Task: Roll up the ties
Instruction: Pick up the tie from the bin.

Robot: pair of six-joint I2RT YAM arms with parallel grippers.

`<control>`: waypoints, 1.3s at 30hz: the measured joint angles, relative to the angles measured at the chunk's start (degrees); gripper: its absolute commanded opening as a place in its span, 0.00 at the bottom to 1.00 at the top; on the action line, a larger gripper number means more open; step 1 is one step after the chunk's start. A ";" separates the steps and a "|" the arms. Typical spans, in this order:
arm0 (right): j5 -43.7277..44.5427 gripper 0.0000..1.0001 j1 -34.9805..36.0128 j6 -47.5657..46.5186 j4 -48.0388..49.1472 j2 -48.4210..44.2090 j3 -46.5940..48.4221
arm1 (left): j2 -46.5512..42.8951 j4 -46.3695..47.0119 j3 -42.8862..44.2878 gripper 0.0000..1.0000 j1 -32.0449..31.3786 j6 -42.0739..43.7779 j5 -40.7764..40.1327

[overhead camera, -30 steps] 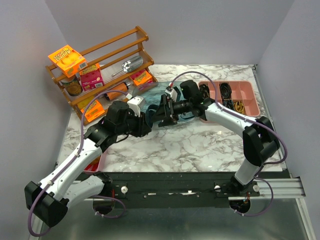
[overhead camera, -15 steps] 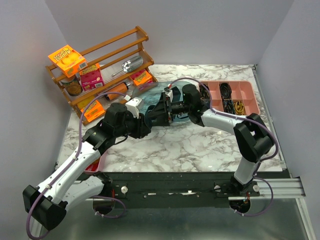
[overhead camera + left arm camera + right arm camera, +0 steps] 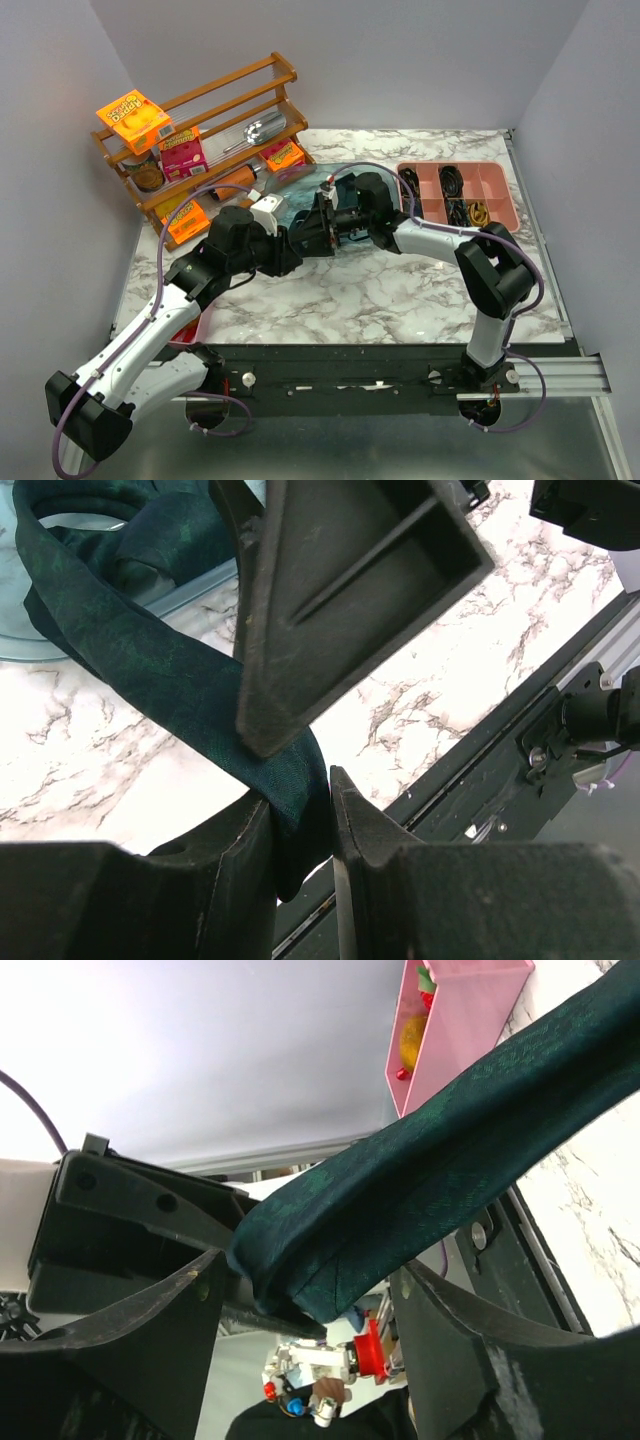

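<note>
Left gripper [image 3: 303, 815] is clamped down hard: jaws nearly together, pinching the tie [image 3: 150, 670] at 6 o'clock in its wrist view, with a short dark tail poking out below the fingers. From there the teal fabric climbs toward 10 o'clock and loops into the blue tub [image 3: 297, 190]. Right gripper [image 3: 308, 1280] meets it nose to nose above the marble table [image 3: 400, 290], jaws spread wide. The tie comes in from 2 o'clock and its folded end sits between those fingers, unclamped; whether either finger touches the cloth, I cannot tell. A pink bin [image 3: 450, 1020] shows at 1 o'clock behind.
</note>
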 measured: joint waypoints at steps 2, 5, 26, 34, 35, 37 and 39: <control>-0.13 0.58 0.26 0.31 -0.02 0.74 0.90 | -0.02 0.04 0.00 0.34 -0.04 -0.02 0.00; -0.35 0.34 0.68 0.57 0.00 1.86 2.58 | -0.02 0.07 0.00 0.36 -0.37 -0.02 0.00; 12.98 0.00 -0.55 -16.65 -18.23 -3.52 14.95 | -1.40 -6.88 13.66 0.99 -0.57 -6.32 -21.05; 26.93 0.00 -4.11 -22.36 -22.51 -15.80 14.97 | 1.42 3.41 19.85 0.99 0.11 -10.56 -18.21; 28.70 0.01 -4.57 -22.45 -22.56 -17.16 14.97 | 2.16 5.25 19.82 0.99 0.15 -10.78 -17.09; 32.54 0.01 -5.46 -22.43 -22.67 -20.04 14.82 | 3.69 9.70 19.43 0.99 0.42 -11.50 -14.49; 35.85 0.00 -6.16 -21.86 -21.86 -23.10 14.03 | 4.83 14.36 18.62 0.99 0.83 -12.37 -11.61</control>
